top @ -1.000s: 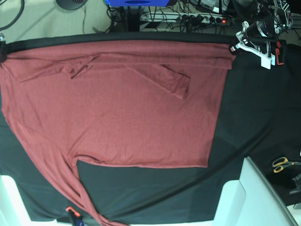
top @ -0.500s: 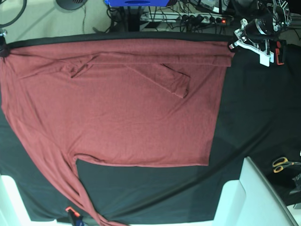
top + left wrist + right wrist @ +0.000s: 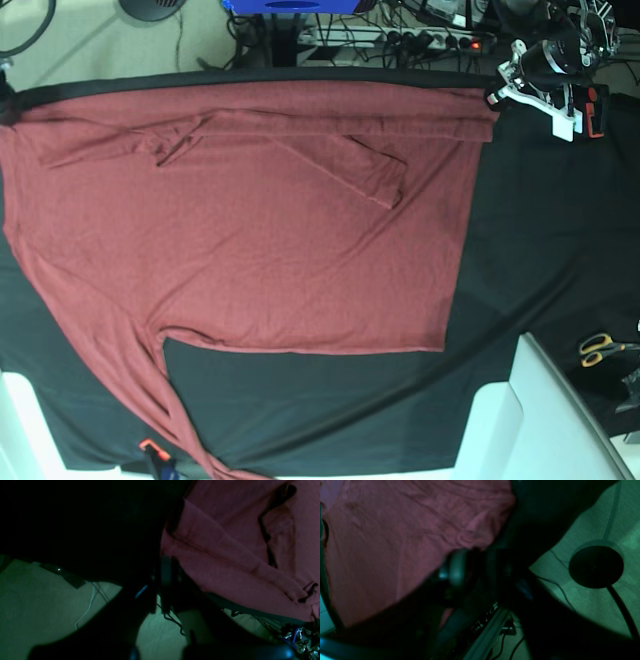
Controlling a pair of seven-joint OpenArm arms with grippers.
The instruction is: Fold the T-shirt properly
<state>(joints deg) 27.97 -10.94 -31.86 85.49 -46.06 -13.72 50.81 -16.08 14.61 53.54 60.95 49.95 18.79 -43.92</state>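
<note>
The brick-red T-shirt (image 3: 250, 230) lies spread flat on the black tablecloth (image 3: 540, 220). Its far strip is folded over along the back edge, and one sleeve (image 3: 350, 165) lies folded across the body. The other sleeve (image 3: 150, 400) trails to the front edge. My left gripper (image 3: 495, 97) is at the shirt's far right corner, shut on the cloth edge; it also shows in the left wrist view (image 3: 165, 562) beside the shirt (image 3: 237, 555). My right gripper (image 3: 5, 103) is at the far left corner, mostly out of frame. In the right wrist view it (image 3: 467, 555) is opening at the bunched shirt cloth (image 3: 395, 542).
Yellow-handled scissors (image 3: 600, 348) lie at the right on the tablecloth. A white slab (image 3: 530, 420) stands at the front right. A small orange-and-black tool (image 3: 150, 450) sits by the front edge. Cables and a power strip (image 3: 430, 40) lie on the floor behind, with a round black base (image 3: 596, 566).
Both far corners of the shirt have shifted slightly toward the back edge with the grippers, and the folded strip has drawn tighter along that edge.
</note>
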